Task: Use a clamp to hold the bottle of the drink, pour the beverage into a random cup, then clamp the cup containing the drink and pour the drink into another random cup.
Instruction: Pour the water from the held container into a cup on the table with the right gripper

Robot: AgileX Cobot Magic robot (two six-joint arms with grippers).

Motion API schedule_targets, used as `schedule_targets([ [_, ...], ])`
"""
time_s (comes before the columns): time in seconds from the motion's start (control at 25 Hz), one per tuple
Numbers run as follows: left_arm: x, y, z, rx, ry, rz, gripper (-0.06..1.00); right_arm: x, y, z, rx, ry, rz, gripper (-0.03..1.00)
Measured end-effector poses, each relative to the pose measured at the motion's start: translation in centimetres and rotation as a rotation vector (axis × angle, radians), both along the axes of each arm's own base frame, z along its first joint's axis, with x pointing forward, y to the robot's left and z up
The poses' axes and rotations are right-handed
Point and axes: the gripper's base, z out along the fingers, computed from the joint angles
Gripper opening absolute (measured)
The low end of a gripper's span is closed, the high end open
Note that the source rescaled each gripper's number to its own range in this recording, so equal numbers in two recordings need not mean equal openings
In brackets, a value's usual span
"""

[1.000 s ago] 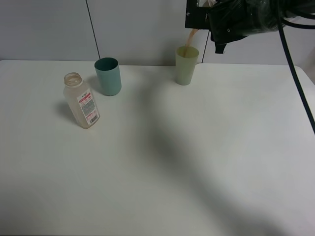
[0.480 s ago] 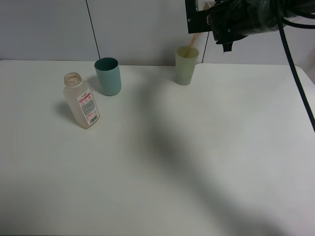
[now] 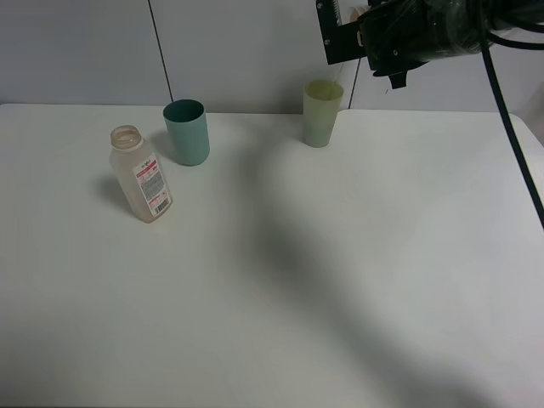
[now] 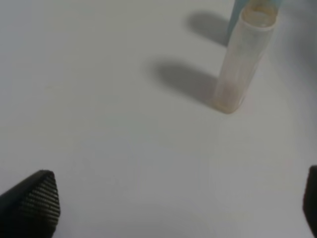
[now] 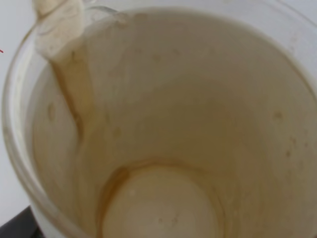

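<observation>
Right pincer (image 3: 374, 38) above green cup (image 3: 322, 112)

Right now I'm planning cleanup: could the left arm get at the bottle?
Probably yes. In its wrist view the bottle stands upright ahead of the left gripper, jaws open, with only bare table between them.

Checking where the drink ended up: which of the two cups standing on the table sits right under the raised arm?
The pale green cup, at the back right directly below the right gripper. The teal cup stands farther left, beside the uncapped bottle.
</observation>
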Motion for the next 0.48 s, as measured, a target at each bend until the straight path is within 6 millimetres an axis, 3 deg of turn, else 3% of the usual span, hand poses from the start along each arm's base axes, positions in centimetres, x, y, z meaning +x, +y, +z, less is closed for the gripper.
schedule_targets([
  [0.12,0.00,0.00,0.00,0.000,0.000,0.000,1.00,0.01,0.08,-0.03,0.039,-0.008,-0.002,0.05],
  [0.24,0.00,0.00,0.00,0.000,0.000,0.000,1.00,0.02,0.17,-0.11,0.186,-0.041,-0.036,0.05],
  [0.48,0.00,0.00,0.00,0.000,0.000,0.000,1.00,-0.23,0.08,-0.74,0.739,-0.138,-0.243,0.05],
])
